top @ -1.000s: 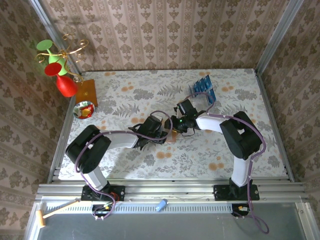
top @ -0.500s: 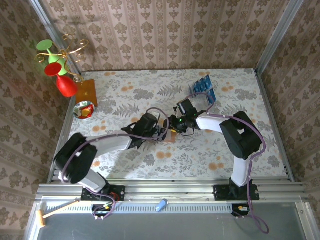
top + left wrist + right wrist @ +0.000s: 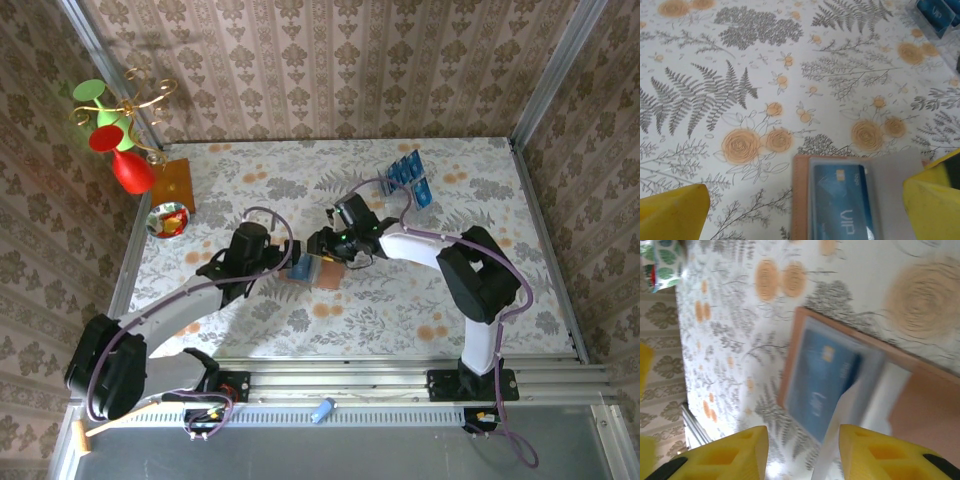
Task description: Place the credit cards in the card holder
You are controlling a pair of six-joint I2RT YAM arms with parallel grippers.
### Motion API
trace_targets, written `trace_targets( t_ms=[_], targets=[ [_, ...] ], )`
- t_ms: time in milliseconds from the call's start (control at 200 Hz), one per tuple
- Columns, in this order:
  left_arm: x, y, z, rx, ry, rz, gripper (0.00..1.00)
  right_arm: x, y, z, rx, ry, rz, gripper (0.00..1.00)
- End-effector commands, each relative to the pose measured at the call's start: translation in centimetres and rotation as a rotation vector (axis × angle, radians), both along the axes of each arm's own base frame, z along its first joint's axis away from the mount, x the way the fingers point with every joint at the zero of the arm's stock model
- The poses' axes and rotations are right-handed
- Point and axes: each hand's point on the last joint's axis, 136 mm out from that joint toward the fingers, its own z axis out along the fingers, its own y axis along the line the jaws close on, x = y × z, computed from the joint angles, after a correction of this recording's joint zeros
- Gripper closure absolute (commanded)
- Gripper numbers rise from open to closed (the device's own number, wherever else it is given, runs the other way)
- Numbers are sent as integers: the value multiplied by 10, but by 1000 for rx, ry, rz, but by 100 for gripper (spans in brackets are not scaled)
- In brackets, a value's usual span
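Left gripper (image 3: 802, 205) gapes empty, right gripper (image 3: 802, 450) half open, empty — one card (image 3: 840, 197) in the wallet (image 3: 799, 200), more cards (image 3: 403, 170) left in the rack (image 3: 422, 192).

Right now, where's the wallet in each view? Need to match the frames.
Top external: wallet near the centre of the picture, slightly below the middle.
Left wrist: wallet at bottom centre, cut off by the lower edge.
Right wrist: wallet from the centre to the right edge, lying open and tilted.
Shared landmark: the blue card lying in the wallet.
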Motion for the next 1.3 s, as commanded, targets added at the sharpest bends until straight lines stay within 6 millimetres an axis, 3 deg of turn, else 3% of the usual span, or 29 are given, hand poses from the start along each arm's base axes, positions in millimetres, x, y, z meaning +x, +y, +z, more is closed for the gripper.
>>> trace_targets(
  t_ms=[0, 95, 335, 470, 575, 685, 900, 1110, 1295],
  targets=[
    [-4, 5, 2, -36, 5, 6, 0, 1, 12, 12, -4, 3, 0, 57],
    [-5, 11, 2, -49, 1, 17, 0, 3, 26, 11, -10, 5, 11, 57],
    [-6, 25, 4, -72, 1, 35, 0, 13, 53, -17, -29, 25, 21, 57],
    [-7, 32, 1, -73, 18, 46, 0, 17, 58, -11, -11, 11, 17, 58],
    [-8, 34, -6, -64, 39, 51, 0, 15, 42, 1, -65, -31, 3, 58],
    [-9, 32, -19, -48, 91, 48, 0, 10, 8, 3, -155, -53, -41, 57],
    [-4, 22, -43, -29, 174, 27, 0, -3, -42, -17, -258, -30, -101, 56],
    [6, 10, -49, 0, 192, -12, 0, -12, -61, -32, -325, -34, -99, 56],
    [13, -3, -60, 25, 212, -52, 0, -9, -64, -42, -320, -21, -97, 56]
  ],
)
